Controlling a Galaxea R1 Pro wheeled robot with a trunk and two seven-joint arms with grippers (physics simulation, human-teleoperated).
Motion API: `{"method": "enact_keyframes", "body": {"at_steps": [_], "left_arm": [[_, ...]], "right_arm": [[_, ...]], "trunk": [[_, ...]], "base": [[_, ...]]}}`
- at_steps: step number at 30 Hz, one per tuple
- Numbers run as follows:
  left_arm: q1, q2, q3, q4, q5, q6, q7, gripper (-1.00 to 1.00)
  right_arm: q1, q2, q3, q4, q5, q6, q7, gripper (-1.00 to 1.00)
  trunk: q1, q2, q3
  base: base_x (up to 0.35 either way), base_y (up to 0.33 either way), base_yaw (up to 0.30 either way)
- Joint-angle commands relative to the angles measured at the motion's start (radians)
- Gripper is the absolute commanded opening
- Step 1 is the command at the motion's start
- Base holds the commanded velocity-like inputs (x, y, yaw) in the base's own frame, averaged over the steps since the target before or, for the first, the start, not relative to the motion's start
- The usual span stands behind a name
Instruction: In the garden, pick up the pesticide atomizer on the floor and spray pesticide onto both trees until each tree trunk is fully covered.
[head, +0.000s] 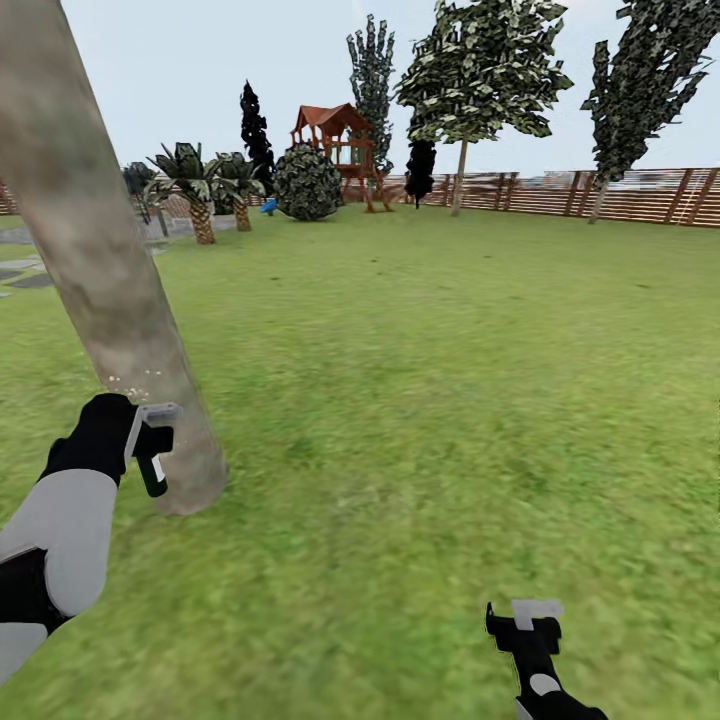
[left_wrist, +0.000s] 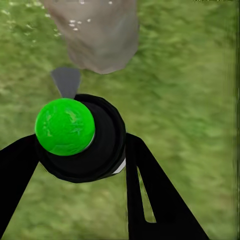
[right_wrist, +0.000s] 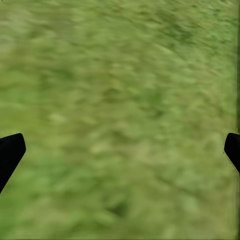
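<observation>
Sprayer (left_wrist: 80, 137) is clamped in left gripper (head: 150, 450) at lower left, beside tree trunk (head: 95, 260); white specks (head: 130, 380) seen. Right gripper (head: 525, 625) fingers are held apart over grass (head: 430, 400).

The left arm reaches forward from the lower left of the head view, with a grey forearm and a black wrist. The left gripper (head: 150, 450) points ahead, and its two black fingers (left_wrist: 150, 195) are closed around the pesticide atomizer (left_wrist: 80, 137), one on each side. The right arm comes up from the lower right, only its black wrist showing. The right gripper (head: 525, 625) points forward and its fingertips (right_wrist: 11, 150) stand wide apart, with nothing between them.
</observation>
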Motion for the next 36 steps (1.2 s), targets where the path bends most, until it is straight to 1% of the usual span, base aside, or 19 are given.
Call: {"method": "enact_keyframes", "body": {"at_steps": [1, 4, 19, 28, 32, 36], "left_arm": [[-0.001, 0.0, 0.003, -0.001, -0.011, 0.003, -0.009, -1.0], [-0.001, 0.0, 0.0, -0.001, -0.011, 0.003, -0.009, -1.0], [0.004, 0.003, 0.003, 0.014, -0.011, 0.001, -0.008, -1.0], [0.004, -0.003, 0.006, 0.015, -0.01, 0.002, -0.008, -1.0], [0.006, 0.008, 0.011, 0.016, -0.015, 0.0, -0.008, -1.0], [0.065, 0.015, 0.012, 0.003, -0.019, -0.006, -0.009, -1.0]], "right_arm": [[-0.001, 0.001, -0.004, 0.001, 0.01, -0.002, -0.004, 1.0], [-0.001, 0.001, -0.004, 0.001, 0.01, -0.002, -0.004, 1.0], [-0.001, 0.001, -0.004, 0.001, 0.01, -0.002, -0.004, 1.0], [-0.001, 0.001, -0.004, 0.001, 0.01, -0.002, -0.004, 1.0], [-0.001, 0.002, -0.004, 0.001, 0.01, -0.002, -0.004, 1.0], [-0.001, 0.002, -0.004, 0.001, 0.01, -0.002, -0.004, 1.0]], "trunk": [[0.0, 0.0, -0.001], [0.0, 0.0, -0.001], [0.0, 0.0, -0.001], [0.0, 0.0, -0.001], [0.0, 0.0, -0.001], [0.0, 0.0, -0.001]], "base": [[0.136, -0.273, 0.0], [0.108, -0.273, 0.113], [0.021, -0.274, 0.269], [0.147, -0.267, 0.027], [0.166, -0.252, 0.138], [0.164, -0.251, 0.264]]}}
